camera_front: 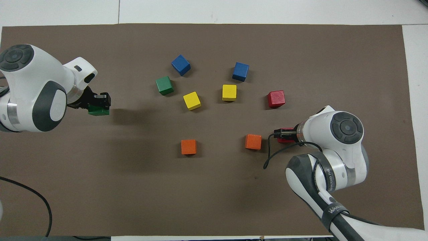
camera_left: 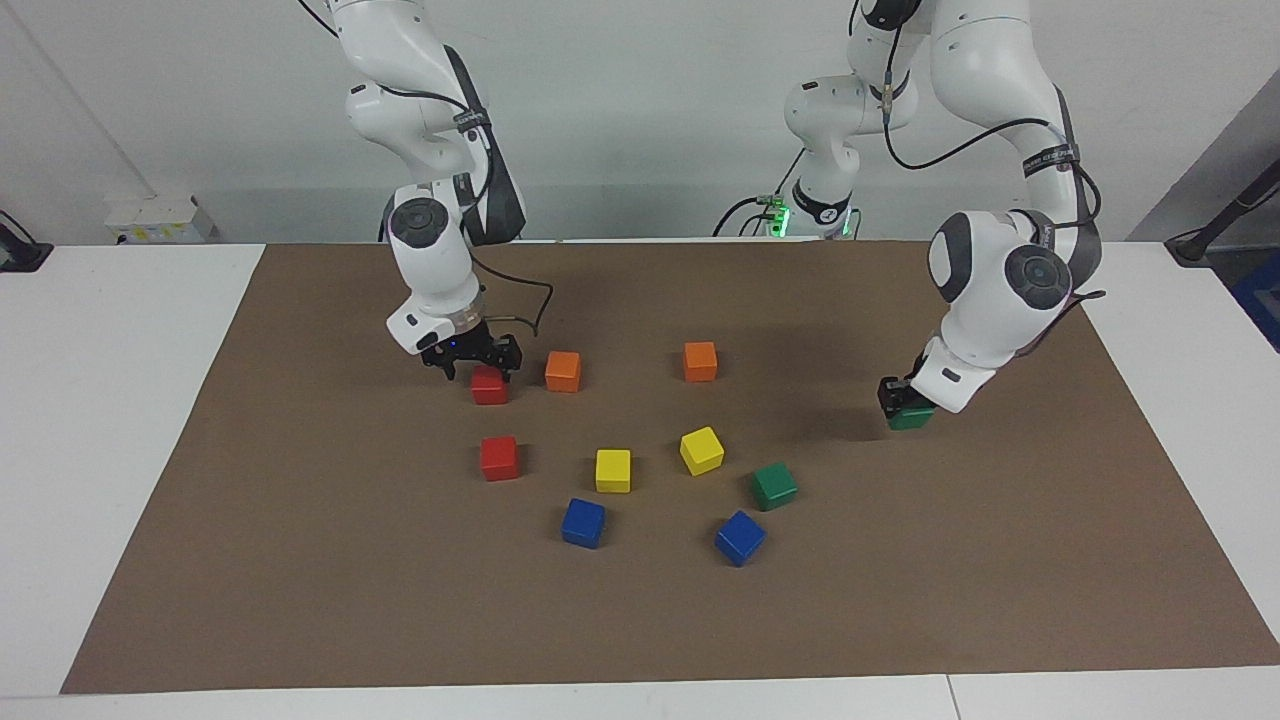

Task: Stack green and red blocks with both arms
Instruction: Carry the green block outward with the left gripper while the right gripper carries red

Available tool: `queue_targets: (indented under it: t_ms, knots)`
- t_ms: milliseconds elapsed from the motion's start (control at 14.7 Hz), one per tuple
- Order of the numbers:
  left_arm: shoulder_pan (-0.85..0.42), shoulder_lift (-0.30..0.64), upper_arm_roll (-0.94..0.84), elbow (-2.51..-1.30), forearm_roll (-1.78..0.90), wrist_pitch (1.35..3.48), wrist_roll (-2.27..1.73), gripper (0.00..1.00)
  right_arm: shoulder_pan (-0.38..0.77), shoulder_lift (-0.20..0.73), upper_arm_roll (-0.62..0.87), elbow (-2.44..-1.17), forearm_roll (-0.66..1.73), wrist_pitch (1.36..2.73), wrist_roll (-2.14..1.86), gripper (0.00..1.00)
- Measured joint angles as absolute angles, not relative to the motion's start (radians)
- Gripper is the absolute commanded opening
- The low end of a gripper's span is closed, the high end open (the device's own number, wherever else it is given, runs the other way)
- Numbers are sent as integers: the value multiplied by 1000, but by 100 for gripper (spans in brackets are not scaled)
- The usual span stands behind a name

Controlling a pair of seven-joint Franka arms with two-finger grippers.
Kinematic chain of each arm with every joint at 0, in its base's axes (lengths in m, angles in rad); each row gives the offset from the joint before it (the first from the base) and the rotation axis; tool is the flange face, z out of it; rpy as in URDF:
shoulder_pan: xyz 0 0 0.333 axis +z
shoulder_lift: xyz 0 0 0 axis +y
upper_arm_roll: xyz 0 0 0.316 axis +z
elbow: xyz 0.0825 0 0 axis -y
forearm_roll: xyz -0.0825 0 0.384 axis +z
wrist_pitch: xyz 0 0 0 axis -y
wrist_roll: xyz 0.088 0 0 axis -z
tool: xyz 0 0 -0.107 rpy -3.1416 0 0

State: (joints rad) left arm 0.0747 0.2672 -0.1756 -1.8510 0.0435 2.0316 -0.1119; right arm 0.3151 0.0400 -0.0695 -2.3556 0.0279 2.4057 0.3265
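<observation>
The white worktop [camera_left: 130, 420] carries a large brown mat [camera_left: 640, 620], and both arms are low over it. The left arm [camera_left: 1010, 290] is at its own end of the mat; its end effector [camera_left: 905, 400] is pressed together on a green block [camera_left: 912, 418], which is lifted clear of the mat. The right arm [camera_left: 435, 260] is at the other end. Its end effector [camera_left: 472, 358] is spread wide and stands directly over a red block [camera_left: 489, 385], with the fingers on both sides of it, so I judge the grasp is not yet closed.

The second red block [camera_left: 499, 458] lies alone on the mat, farther from the robots than the first. The second green block [camera_left: 774, 486] also lies alone, beside a blue block [camera_left: 740, 537] and a yellow block [camera_left: 701, 450].

No block is on another one. I judge the task is only at the beginning: one green block is taken, one red block is about to be taken, and all the stacking is left.
</observation>
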Motion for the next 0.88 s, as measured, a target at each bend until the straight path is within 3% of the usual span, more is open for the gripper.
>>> queue_targets:
  t_ms: [678, 746, 882]
  knots:
    - [181, 316, -175, -1857, 44, 2135, 67, 0, 317, 70, -67, -2357, 28, 2436, 326, 97]
    - [187, 322, -175, -1857, 47, 2144, 75, 0, 317, 70, -66, -2357, 28, 2444, 326, 87]
    - [194, 332, -175, -1857, 54, 2153, 81, 0, 317, 70, -66, -2357, 28, 2454, 326, 49]
